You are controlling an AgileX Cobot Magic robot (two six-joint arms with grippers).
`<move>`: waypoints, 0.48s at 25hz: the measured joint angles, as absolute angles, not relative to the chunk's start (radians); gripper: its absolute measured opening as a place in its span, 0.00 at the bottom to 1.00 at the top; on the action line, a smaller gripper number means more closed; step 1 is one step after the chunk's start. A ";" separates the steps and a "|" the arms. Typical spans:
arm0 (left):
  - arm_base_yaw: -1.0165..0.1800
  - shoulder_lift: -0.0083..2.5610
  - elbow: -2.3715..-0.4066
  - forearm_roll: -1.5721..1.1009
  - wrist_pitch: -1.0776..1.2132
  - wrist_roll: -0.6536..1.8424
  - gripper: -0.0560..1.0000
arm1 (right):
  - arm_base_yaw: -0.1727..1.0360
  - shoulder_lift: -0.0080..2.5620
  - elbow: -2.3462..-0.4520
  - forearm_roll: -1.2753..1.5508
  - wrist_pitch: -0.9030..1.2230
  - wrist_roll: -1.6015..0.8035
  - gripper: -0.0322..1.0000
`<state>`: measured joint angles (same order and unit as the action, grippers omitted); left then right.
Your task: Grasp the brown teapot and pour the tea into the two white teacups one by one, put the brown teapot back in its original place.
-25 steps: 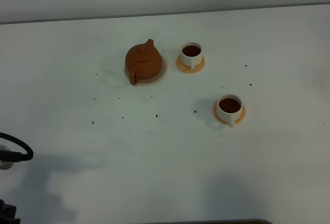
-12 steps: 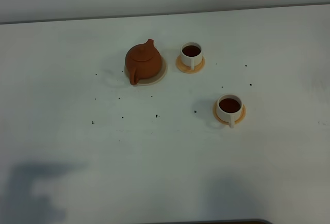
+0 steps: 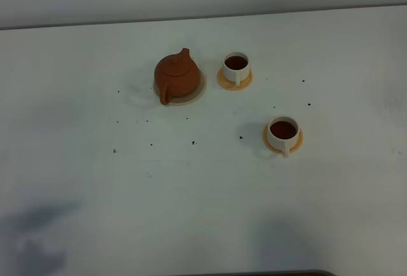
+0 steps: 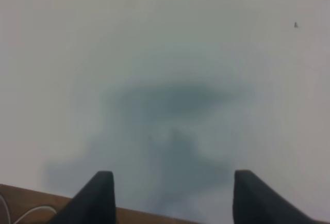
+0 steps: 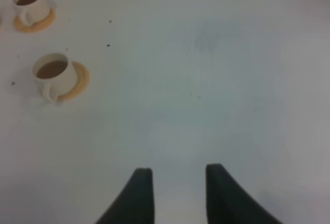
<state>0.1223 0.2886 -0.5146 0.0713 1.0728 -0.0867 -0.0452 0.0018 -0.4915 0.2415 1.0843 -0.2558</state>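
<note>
The left gripper [image 4: 170,195] is spread wide over bare white table [image 4: 165,53], holding nothing. The right gripper [image 5: 179,193] has a narrow gap, also empty, well apart from the nearer teacup [image 5: 51,75] and the farther teacup [image 5: 30,4]. Both hold dark tea. Farthest, the brown teapot [image 3: 176,76] sits on its beige coaster [image 3: 198,93].

my gripper [image 4: 172,195]: two dark fingertips [image 4: 98,198] in view, standing wide apart, nothing between them.
table [image 4: 165,43]: plain white surface fills nearly all of the view below me.
shadow [image 4: 175,131]: soft grey patch on the table, lying ahead of my fingertips.
specks [image 4: 296,25]: a couple of tiny dark dots on the table, far from my fingers.
table edge [image 4: 31,203]: brown strip beside one fingertip, with a thin pale cable [image 4: 26,212] over it.
</note>
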 joint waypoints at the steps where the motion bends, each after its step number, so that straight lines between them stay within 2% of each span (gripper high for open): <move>1: 0.122 0.289 -0.515 0.071 1.073 -0.087 0.52 | -0.045 0.002 -0.491 0.242 1.084 -0.256 0.27; 6: 0.116 0.286 -0.515 0.071 1.073 -0.087 0.52 | -0.045 0.002 -0.491 0.242 1.084 -0.256 0.27; 12: 0.013 0.286 -0.515 0.070 1.073 -0.087 0.52 | -0.045 0.002 -0.491 0.242 1.084 -0.256 0.27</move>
